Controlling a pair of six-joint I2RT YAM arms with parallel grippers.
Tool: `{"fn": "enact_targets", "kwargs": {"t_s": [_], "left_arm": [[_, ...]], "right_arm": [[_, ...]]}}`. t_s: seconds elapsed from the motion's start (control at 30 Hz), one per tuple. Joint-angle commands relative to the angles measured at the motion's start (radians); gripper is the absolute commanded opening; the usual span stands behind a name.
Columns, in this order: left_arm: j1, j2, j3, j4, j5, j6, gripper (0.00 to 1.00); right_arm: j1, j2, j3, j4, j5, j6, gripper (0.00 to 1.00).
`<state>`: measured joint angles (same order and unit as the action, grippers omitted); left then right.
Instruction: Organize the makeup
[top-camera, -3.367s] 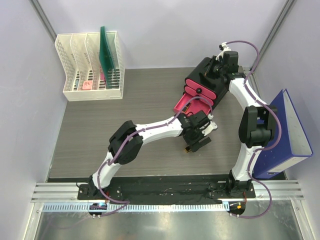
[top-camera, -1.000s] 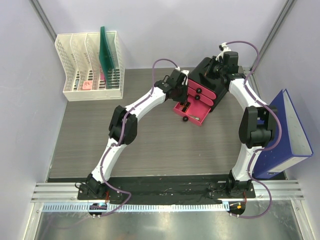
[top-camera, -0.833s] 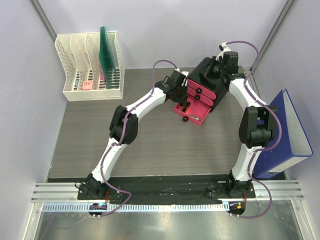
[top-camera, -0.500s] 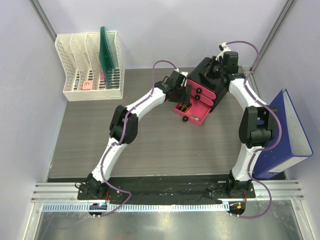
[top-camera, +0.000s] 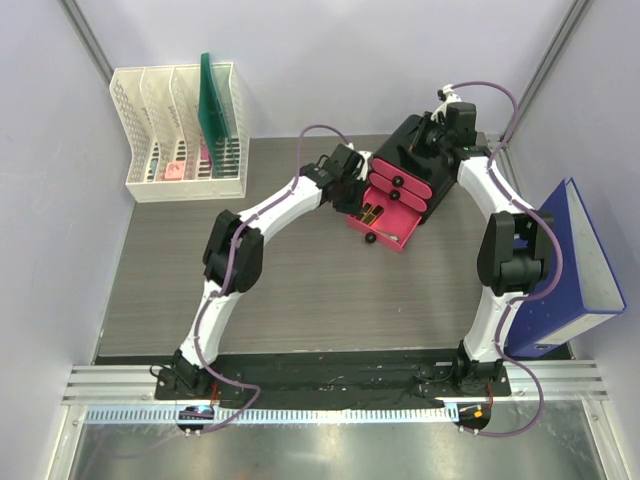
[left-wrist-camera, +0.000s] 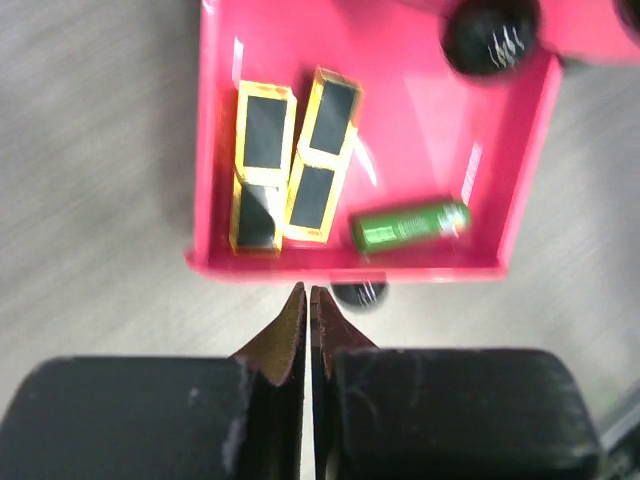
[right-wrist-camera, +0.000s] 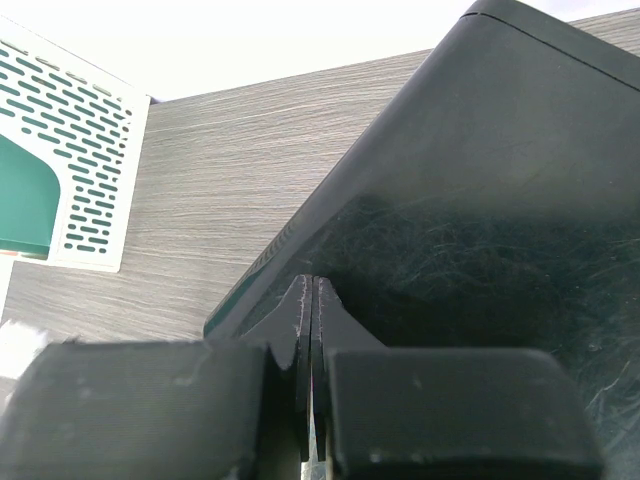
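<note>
The black box (top-camera: 415, 150) with pink drawer fronts stands at the back right, its lowest drawer (top-camera: 398, 226) pulled out. In the left wrist view that drawer (left-wrist-camera: 420, 110) holds two gold-black sticks (left-wrist-camera: 264, 165) (left-wrist-camera: 322, 155) side by side and a slim green tube (left-wrist-camera: 410, 224). My left gripper (left-wrist-camera: 309, 292) is shut and empty, just outside the drawer's front wall, next to its black knob (left-wrist-camera: 358, 293). From above, the left gripper (top-camera: 352, 192) hangs at the drawer's left side. My right gripper (right-wrist-camera: 310, 285) is shut, its tips resting on the box's black top (right-wrist-camera: 480, 200).
A white slotted rack (top-camera: 180, 135) at the back left holds a green folder (top-camera: 215, 100) and a small pink block (top-camera: 172, 172). A blue binder (top-camera: 575, 260) leans at the right edge. The right arm (top-camera: 510, 250) stands beside the box.
The left gripper opened and let a gold-black stick drop into the drawer, then shut and drew back a little to the left. The right arm has not moved.
</note>
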<state>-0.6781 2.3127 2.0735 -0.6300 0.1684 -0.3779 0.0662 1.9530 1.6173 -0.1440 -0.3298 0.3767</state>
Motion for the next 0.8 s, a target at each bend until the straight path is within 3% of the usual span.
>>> {"fn": "enact_targets", "kwargs": {"t_s": [0.0, 0.3, 0.77], "left_arm": [[0.005, -0.130, -0.114, 0.021, 0.088, 0.004, 0.00], [0.002, -0.130, -0.334, 0.153, 0.148, -0.130, 0.00], [0.029, 0.023, -0.377, 0.490, 0.283, -0.567, 0.00]], "right_arm": [[0.011, 0.158, -0.112, -0.445, 0.071, -0.064, 0.01], [0.012, 0.164, -0.111, -0.445, 0.069, -0.061, 0.01], [0.011, 0.164, -0.111, -0.443, 0.063, -0.059, 0.01]]}}
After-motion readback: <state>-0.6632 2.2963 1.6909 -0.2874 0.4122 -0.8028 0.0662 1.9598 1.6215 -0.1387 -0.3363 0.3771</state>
